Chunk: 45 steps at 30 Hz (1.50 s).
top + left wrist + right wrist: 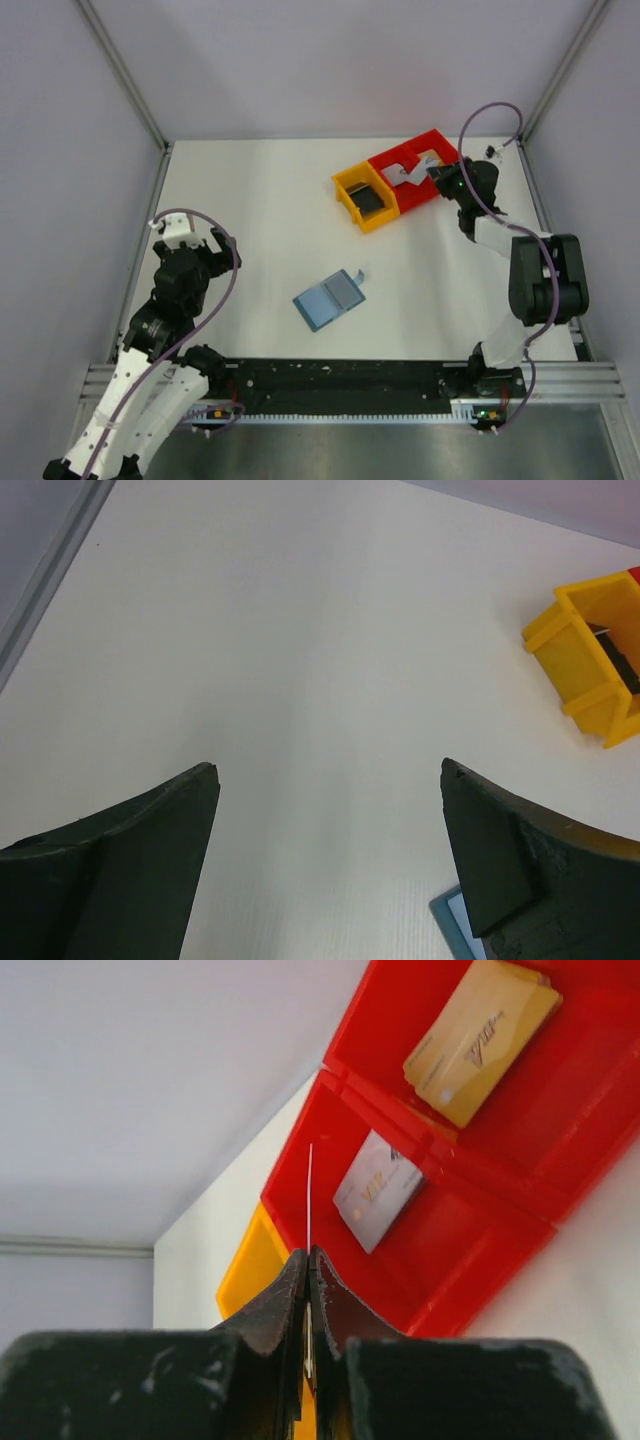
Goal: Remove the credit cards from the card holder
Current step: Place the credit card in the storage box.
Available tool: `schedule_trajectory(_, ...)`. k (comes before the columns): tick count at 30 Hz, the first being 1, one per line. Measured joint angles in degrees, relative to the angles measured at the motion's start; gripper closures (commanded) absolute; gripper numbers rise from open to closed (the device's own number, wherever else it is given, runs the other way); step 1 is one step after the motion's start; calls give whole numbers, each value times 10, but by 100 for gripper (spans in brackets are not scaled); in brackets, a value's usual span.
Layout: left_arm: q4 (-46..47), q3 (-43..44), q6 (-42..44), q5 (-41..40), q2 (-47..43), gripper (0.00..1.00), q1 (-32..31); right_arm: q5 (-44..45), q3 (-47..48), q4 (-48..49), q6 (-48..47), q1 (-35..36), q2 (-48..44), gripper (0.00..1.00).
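The teal-blue card holder (328, 298) lies open and flat on the white table; one corner (455, 917) peeks past my left finger. My left gripper (200, 240) (325, 770) hangs open above bare table to its left, holding nothing. My right gripper (437, 178) (308, 1252) is over the red bin (415, 168), shut on a thin pale credit card (309, 1195) seen edge-on. A grey-white card (380, 1190) and a tan-yellow card (482, 1038) lie in the red bin's two compartments. A dark card (367, 203) sits in the yellow bin (352, 183).
The red bin (480, 1230) and the yellow bin (575, 650) stand joined at the back right of the table. Metal frame rails (130, 80) and grey walls enclose the table on three sides.
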Motion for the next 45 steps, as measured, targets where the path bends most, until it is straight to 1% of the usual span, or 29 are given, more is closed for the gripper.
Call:
schedule_trajectory(5,1,-2,12,-24,0,4,1,39,88,28,27,15,90,100)
schedule_trajectory(11,1,-2,17,-24,5,4,1,76,168,36,44,47,169,100)
schedule_trajectory(19,1,-2,23,-21,5,4,1,123,183,31,52,83,209,100)
schedule_trajectory(28,2,-3,25,-13,5,4,1,126,195,17,53,87,248,99)
schedule_trajectory(29,2,-3,25,-13,5,4,1,123,201,13,52,88,253,95)
schedule_trajectory(30,2,-3,25,-12,5,4,1,120,205,8,52,90,256,88)
schedule_trajectory(31,2,-3,25,-12,5,4,1,117,205,7,53,91,257,85)
schedule_trajectory(32,2,-3,25,-12,5,4,1,115,205,7,55,92,257,79)
schedule_trajectory(35,2,-4,25,-11,5,4,1,106,205,2,51,95,257,70)
schedule_trajectory(40,2,-5,25,-8,5,4,1,104,196,-40,25,96,237,58)
schedule_trajectory(43,2,-5,25,-2,5,4,1,108,176,-81,-6,97,187,57)
schedule_trajectory(45,2,-5,25,3,5,4,1,111,156,-104,-28,97,137,55)
